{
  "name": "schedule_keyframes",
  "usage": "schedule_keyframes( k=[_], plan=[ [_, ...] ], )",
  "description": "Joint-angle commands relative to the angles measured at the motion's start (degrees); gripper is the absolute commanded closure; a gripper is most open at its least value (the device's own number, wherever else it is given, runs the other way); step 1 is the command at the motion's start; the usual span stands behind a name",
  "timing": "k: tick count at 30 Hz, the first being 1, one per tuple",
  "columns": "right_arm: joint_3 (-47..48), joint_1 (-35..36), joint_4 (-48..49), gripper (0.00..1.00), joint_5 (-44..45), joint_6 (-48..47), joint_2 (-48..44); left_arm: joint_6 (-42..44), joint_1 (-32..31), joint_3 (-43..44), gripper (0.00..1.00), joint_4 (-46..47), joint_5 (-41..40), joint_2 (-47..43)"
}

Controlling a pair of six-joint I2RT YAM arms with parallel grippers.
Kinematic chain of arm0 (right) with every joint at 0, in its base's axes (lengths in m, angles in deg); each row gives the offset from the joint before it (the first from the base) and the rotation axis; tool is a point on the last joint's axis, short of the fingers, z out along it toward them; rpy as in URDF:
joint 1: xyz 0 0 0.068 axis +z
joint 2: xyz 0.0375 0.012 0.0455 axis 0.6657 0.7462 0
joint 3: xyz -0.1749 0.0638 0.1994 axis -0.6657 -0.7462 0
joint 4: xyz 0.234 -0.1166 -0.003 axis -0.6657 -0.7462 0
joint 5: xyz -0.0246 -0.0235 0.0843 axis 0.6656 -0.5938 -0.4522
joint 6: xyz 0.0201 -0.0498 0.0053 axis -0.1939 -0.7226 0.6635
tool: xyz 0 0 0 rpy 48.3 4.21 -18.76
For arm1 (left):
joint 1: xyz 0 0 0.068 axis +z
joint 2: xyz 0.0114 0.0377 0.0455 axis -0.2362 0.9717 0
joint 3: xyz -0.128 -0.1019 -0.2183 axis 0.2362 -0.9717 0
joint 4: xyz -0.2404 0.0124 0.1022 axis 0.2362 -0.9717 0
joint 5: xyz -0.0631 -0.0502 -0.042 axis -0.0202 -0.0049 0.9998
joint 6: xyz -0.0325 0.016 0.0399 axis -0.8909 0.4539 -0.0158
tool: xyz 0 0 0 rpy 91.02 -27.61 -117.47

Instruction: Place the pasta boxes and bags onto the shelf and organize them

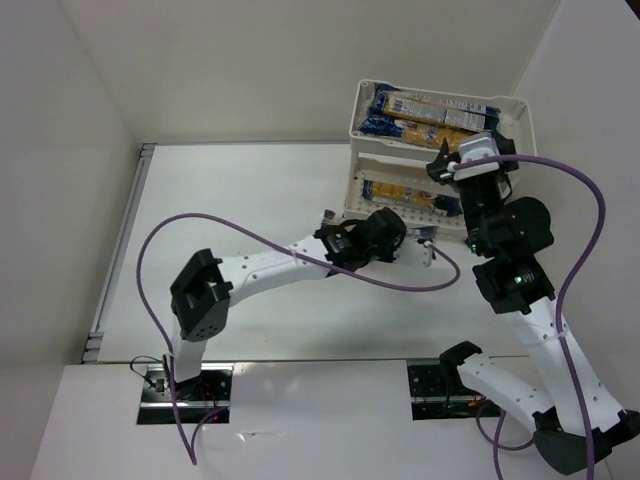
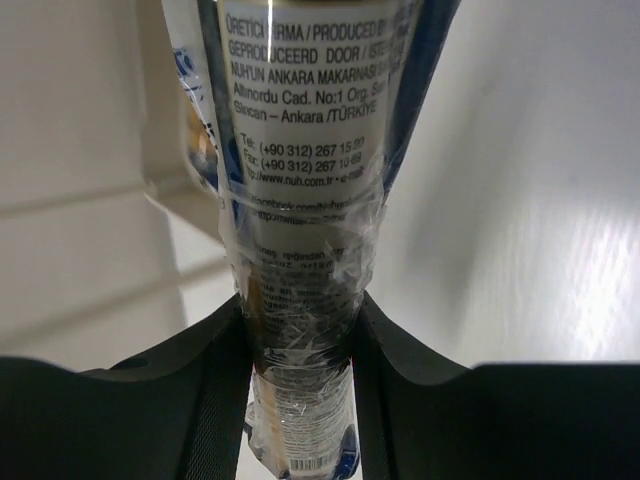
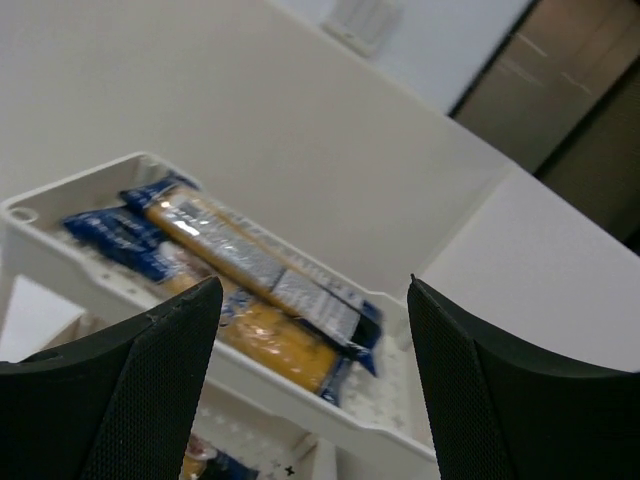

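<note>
The cream shelf (image 1: 521,108) stands at the back right. Its top tray holds pasta packs (image 1: 432,110) lying lengthwise; they also show in the right wrist view (image 3: 250,265) behind the tray rim (image 3: 300,395). Another pack (image 1: 398,191) lies in the lower tray. My left gripper (image 1: 392,236) is at the front edge of that lower tray, shut (image 2: 300,310) on the taped middle of a clear pasta bag (image 2: 300,150) with a white printed label. This is not the lower-tray pack. My right gripper (image 1: 450,165) is open and empty (image 3: 315,290), over the shelf's right side.
White walls close in behind and to the right of the shelf. A purple cable (image 1: 590,200) loops off the right arm and another (image 1: 250,235) arcs over the left arm. The table's left edge has a metal rail (image 1: 120,250).
</note>
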Motion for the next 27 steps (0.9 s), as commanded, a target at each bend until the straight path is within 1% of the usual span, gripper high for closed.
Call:
schedule_keyframes(
  k=[1, 3, 4, 6, 9, 11, 15, 17, 19, 21, 22, 23, 24, 27],
  plan=[
    [3.5, -3.2, 7.2, 0.2, 3.0, 0.8, -3.5, 6.6, -2.4, 9.3, 1.0, 11.9, -7.1, 3.6],
    [3.5, -4.4, 7.7, 0.2, 3.0, 0.8, -4.7, 10.6, -2.4, 13.3, 1.0, 15.0, -9.3, 7.7],
    [3.5, -5.7, 7.7, 0.2, 3.6, 1.3, -5.9, 12.7, -2.4, 13.9, 1.0, 19.0, -10.0, 8.9],
    [3.5, -7.1, 7.7, 0.22, 3.6, 1.3, -6.7, 18.4, -2.4, 14.8, 1.0, 23.2, -11.2, 12.0],
    [3.5, -9.0, 7.7, 0.22, 3.1, 1.3, -8.2, 19.8, -2.4, 22.9, 1.0, 24.3, -11.2, 16.8],
    [3.0, -9.5, 7.0, 0.22, 2.5, 1.8, -8.7, 22.7, -2.4, 26.8, 1.0, 27.1, -11.2, 19.3],
    [1.8, -10.1, 7.0, 0.22, 1.9, 2.3, -9.2, 28.7, -2.4, 28.1, 1.0, 32.2, -10.7, 22.1],
    [1.3, -10.1, 6.3, 0.22, 1.9, 2.3, -9.8, 30.1, -2.4, 29.3, 1.0, 35.2, -9.6, 23.8],
    [0.8, -10.6, 5.5, 0.22, 1.2, 2.3, -10.4, 30.1, -1.8, 31.8, 1.0, 35.2, -9.6, 25.7],
    [0.8, -11.1, 4.7, 0.22, 0.7, 2.9, -10.4, 29.3, 0.1, 38.1, 0.96, 35.2, -8.9, 29.8],
    [-0.3, -11.6, 3.3, 0.22, 0.2, 2.9, -11.0, 26.6, 1.9, 51.9, 0.85, 28.7, -7.4, 38.3],
    [-0.4, -11.7, 3.3, 0.22, 0.2, 2.9, -11.0, 26.5, 2.0, 52.1, 0.85, 28.7, -7.4, 38.4],
    [-0.4, -11.7, 3.3, 0.22, 0.2, 2.9, -11.6, 26.5, 2.0, 56.2, 0.78, 28.1, -6.9, 39.6],
    [-1.0, -11.7, 2.1, 0.22, -0.9, 2.9, -11.6, 27.8, 2.6, 58.7, 0.62, 28.1, -6.4, 42.7]
  ],
)
